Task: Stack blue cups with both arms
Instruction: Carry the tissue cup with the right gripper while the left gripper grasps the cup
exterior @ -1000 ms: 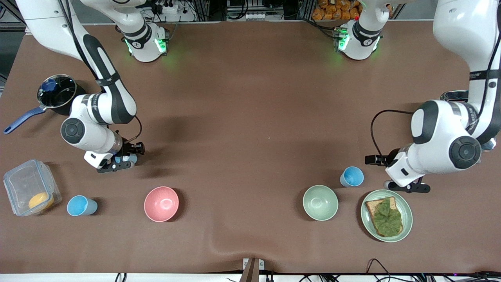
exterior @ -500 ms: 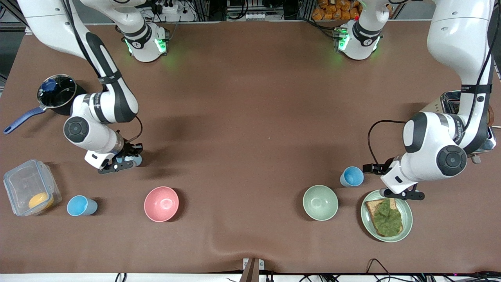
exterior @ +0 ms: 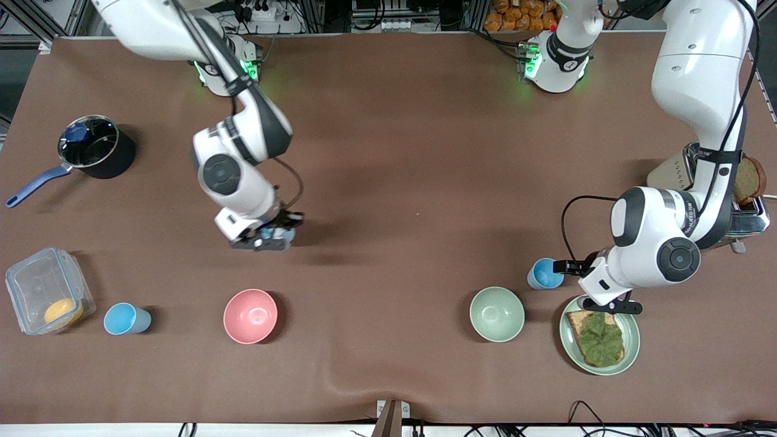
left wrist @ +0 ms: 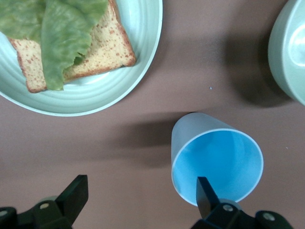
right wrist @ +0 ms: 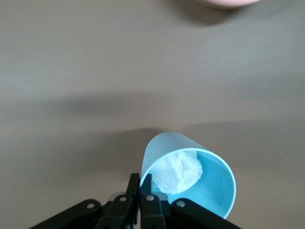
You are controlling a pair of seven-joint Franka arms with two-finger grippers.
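Note:
My right gripper (exterior: 267,241) is shut on the rim of a light-blue cup (right wrist: 190,176) with a whitish lump in its bottom. It holds the cup tilted over bare brown table; in the right wrist view the gripper (right wrist: 141,180) pinches the cup's wall. My left gripper (exterior: 584,285) is open beside a second blue cup (exterior: 544,273) that stands by the plate. In the left wrist view the left gripper (left wrist: 140,193) has one fingertip (left wrist: 205,190) over this cup's (left wrist: 217,162) mouth, the other off to the side. A third blue cup (exterior: 125,319) stands near the clear box.
A pink bowl (exterior: 250,315) and a pale green bowl (exterior: 496,314) stand near the front. A green plate (exterior: 631,340) holds bread with lettuce. A clear box (exterior: 45,291), a dark pot (exterior: 91,149) and a toaster (exterior: 722,200) stand at the table's ends.
The right arm has carried its blue cup from near the pot toward the table's middle. The left gripper has moved toward the second blue cup, reaching its rim.

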